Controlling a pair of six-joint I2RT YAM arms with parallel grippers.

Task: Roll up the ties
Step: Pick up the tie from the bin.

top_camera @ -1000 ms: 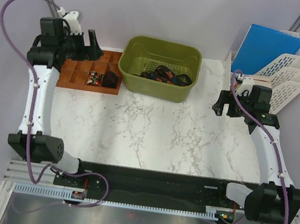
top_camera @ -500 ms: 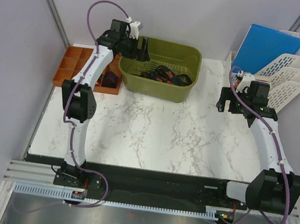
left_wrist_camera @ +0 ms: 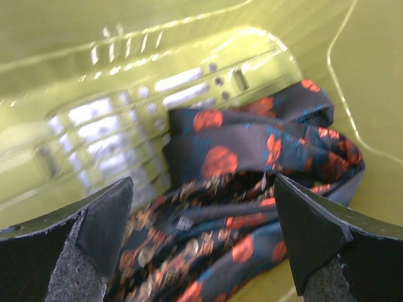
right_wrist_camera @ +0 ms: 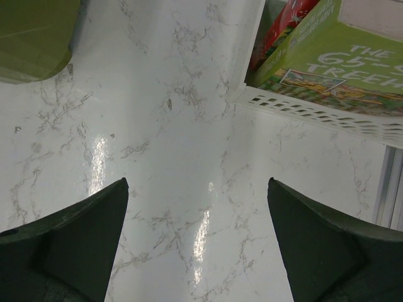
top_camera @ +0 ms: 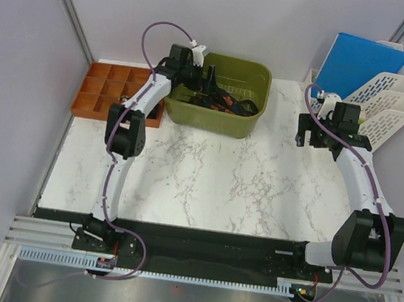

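Ties (left_wrist_camera: 252, 157) lie in the green bin (left_wrist_camera: 63, 38) under the parted left gripper (left_wrist_camera: 201, 182); right gripper (right_wrist_camera: 196, 182), also parted, overlooks a "65- TREE…" book (right_wrist_camera: 327, 56).

Cannot count the ties (left_wrist_camera: 252, 145) tangled just ahead of the left claw (left_wrist_camera: 201, 182); cropped at the wrist view's bottom edge.

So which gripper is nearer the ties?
Left. The left gripper hangs open over the bin, just above the ties. The right gripper hovers open over the table beside the rack, well to the bin's right.
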